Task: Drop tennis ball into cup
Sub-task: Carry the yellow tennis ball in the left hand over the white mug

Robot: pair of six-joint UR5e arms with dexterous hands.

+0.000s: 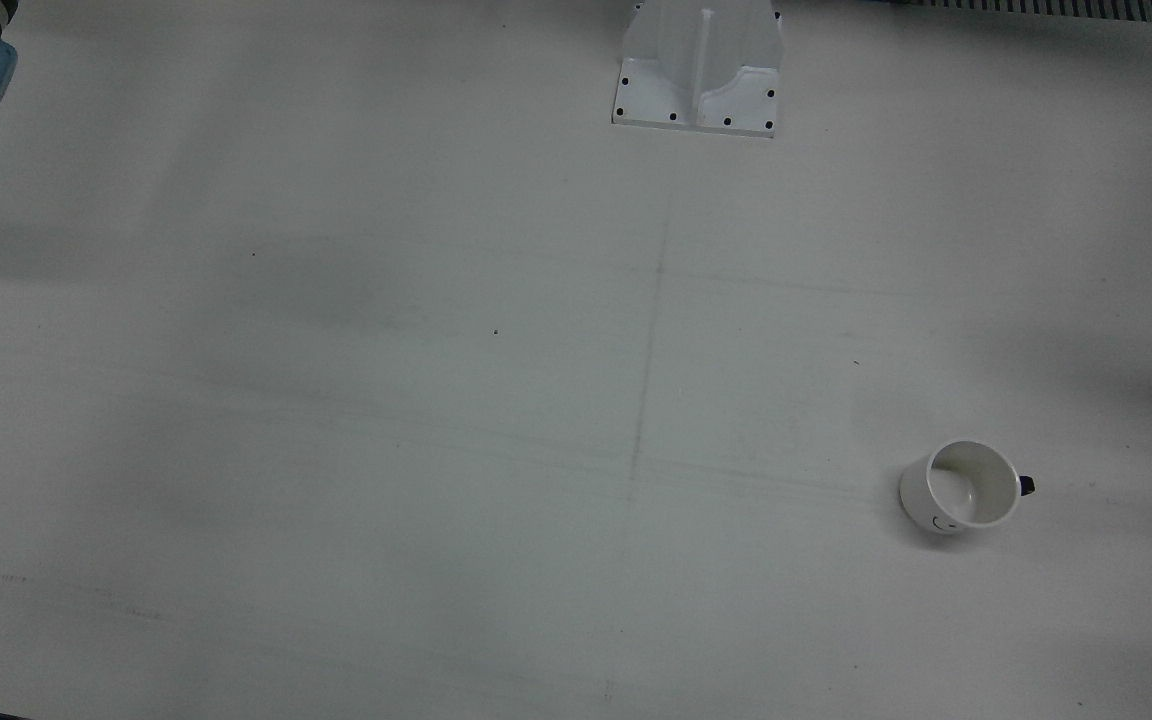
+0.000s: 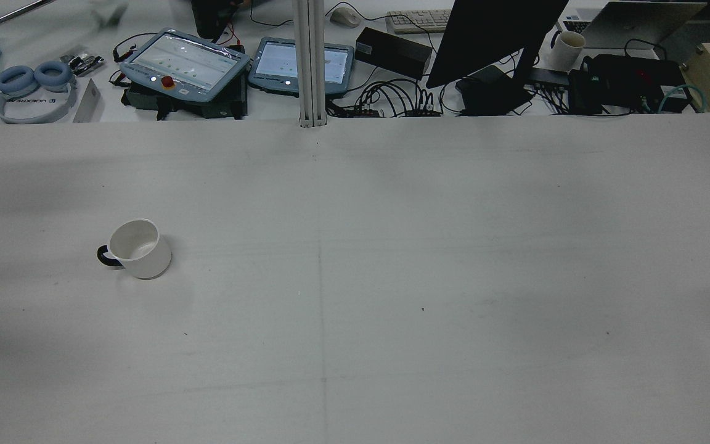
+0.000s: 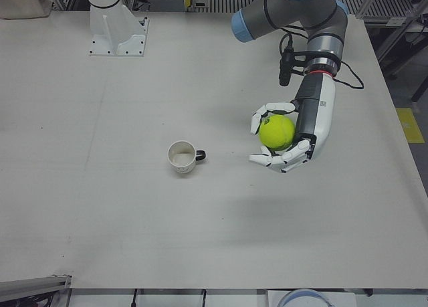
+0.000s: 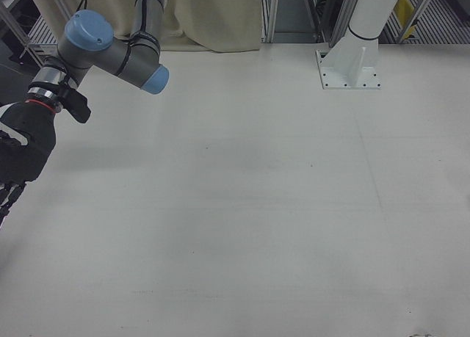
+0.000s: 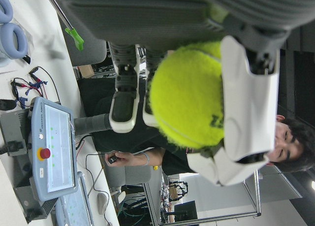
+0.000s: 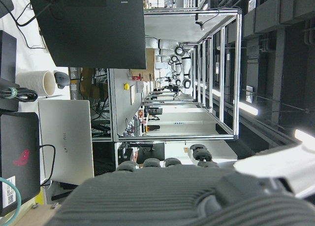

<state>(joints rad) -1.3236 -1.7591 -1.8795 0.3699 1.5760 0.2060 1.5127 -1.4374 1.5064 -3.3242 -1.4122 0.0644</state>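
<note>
Gripping the ball (image 3: 277, 132), the left robot hand (image 3: 289, 140) hangs above the surface (image 3: 100, 207), near the upright cup (image 3: 181, 156). Right robot hand (image 4: 20, 157), at the far edge, grasps nothing; finger posture unclear.

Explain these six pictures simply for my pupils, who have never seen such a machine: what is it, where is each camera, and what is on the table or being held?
It is a station with two robot arms, each ending in a fingered hand. Two cameras look down on the white table: one from the operators' side, one from behind the robot. Two more face the robot, one per table half. The last two sit on the hands, so their pictures lie sideways.

On the table stands an upright white cup with a dark handle; it looks empty. The left hand holds a yellow-green tennis ball in the air beside the cup, not above it. The dark right hand waits at the table's edge, seemingly holding nothing.
</note>
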